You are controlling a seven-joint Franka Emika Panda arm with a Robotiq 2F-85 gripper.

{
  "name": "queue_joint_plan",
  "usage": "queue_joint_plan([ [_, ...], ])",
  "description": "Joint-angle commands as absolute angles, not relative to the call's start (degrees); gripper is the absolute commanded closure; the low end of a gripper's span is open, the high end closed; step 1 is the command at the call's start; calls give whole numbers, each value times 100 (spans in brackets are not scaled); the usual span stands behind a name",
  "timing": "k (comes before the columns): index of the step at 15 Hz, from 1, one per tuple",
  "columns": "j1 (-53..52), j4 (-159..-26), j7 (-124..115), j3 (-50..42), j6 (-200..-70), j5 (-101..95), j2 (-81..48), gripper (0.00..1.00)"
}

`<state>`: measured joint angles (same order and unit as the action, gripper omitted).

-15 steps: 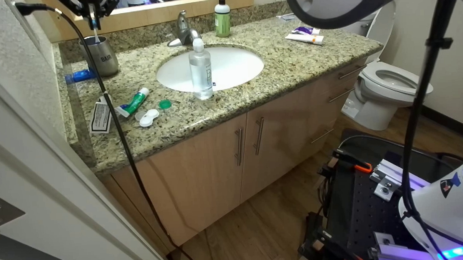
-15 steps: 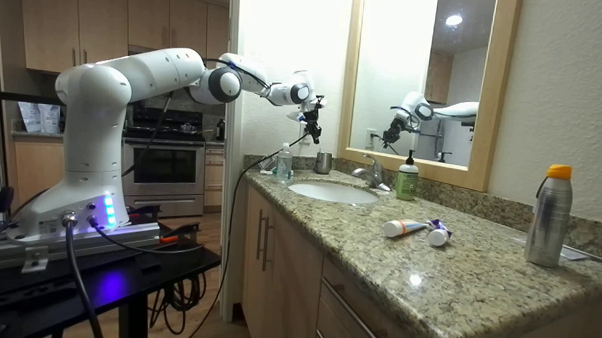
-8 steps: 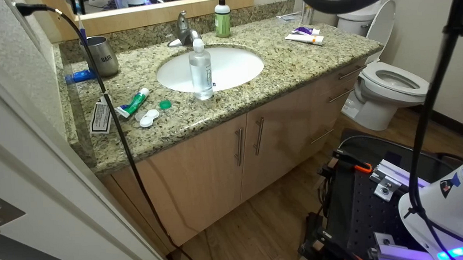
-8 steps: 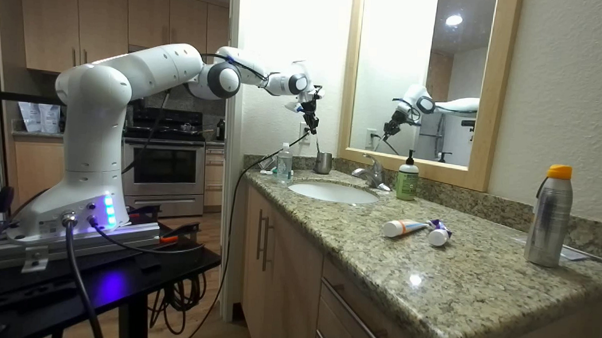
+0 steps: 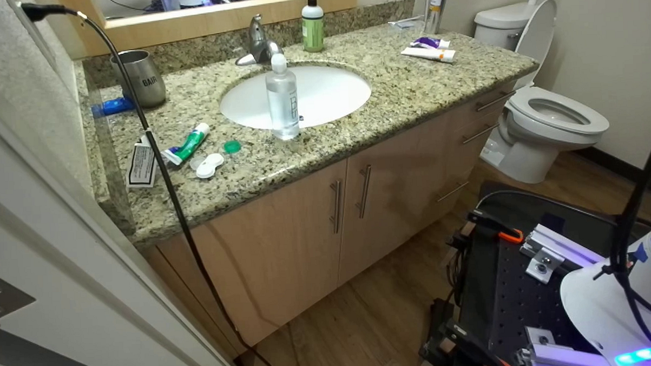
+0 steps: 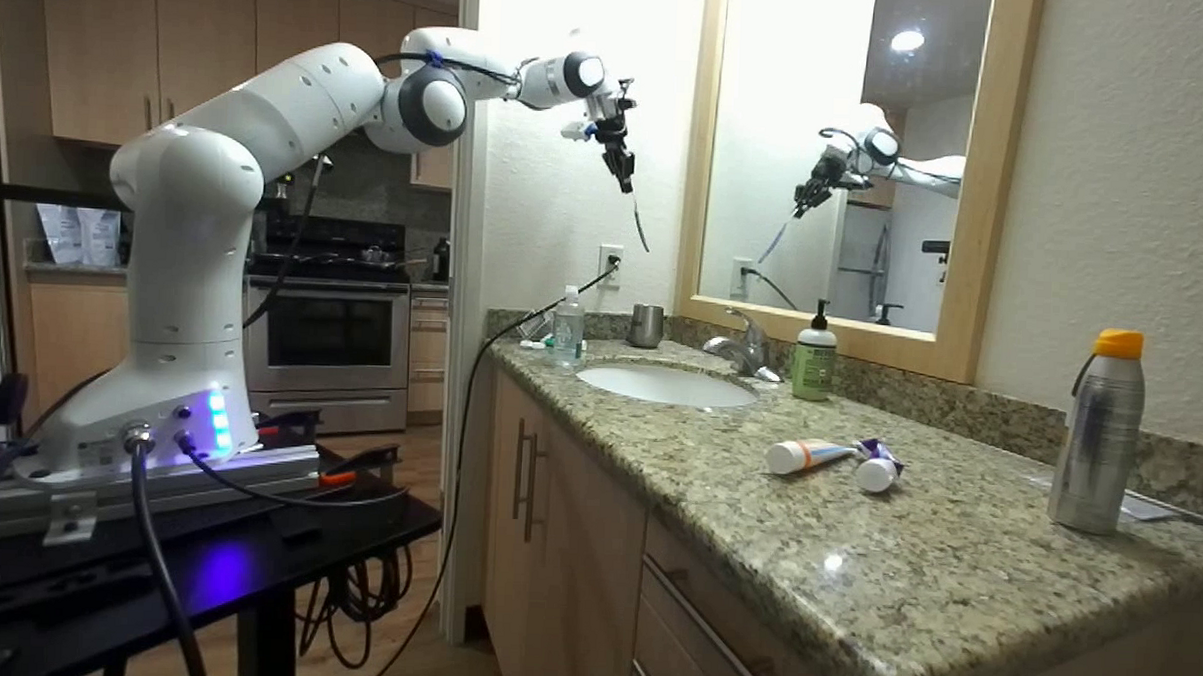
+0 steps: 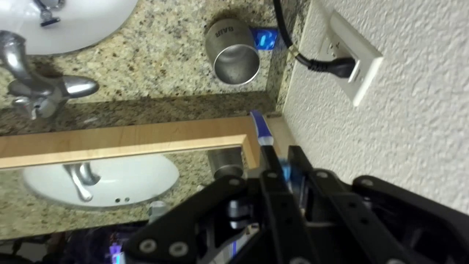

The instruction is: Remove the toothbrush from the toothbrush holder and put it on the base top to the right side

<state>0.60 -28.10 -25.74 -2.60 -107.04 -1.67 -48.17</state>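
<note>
The toothbrush holder is a grey metal cup marked BAIR, upright on the counter near the wall in both exterior views [image 5: 148, 86] [image 6: 646, 327]. The wrist view looks into the cup [image 7: 225, 42], and nothing shows inside it. My gripper [image 6: 627, 187] is shut on the toothbrush [image 6: 640, 225], high above the cup, with the handle hanging down at a slight tilt. In the wrist view the purple handle [image 7: 261, 126] sticks out past the fingertips of the gripper [image 7: 280, 152], and its blue head end shows between the fingers. The base top is speckled granite [image 5: 398, 102] [image 6: 954, 570].
A white sink [image 6: 665, 383] and faucet [image 6: 746, 348] lie right of the cup. A clear bottle [image 5: 283, 100], green soap bottle [image 6: 814, 360], toothpaste tubes [image 6: 807, 456] and metal bottle [image 6: 1098, 435] stand or lie around. A black cable [image 5: 162, 161] and mirror [image 6: 800, 85] are close by.
My gripper has risen with the toothbrush, and the handle has come out of the cup. The arm has lifted, and the gripper has left the top of an exterior view.
</note>
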Motion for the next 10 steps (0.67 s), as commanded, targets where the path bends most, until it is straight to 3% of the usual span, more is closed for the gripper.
queue_joint_plan([
  [1, 280, -2037, -2854, -643, -10041, -348, -4792, 97],
  [10, 2116, -2039, -3868, -984, -9462, -199, -4678, 97],
])
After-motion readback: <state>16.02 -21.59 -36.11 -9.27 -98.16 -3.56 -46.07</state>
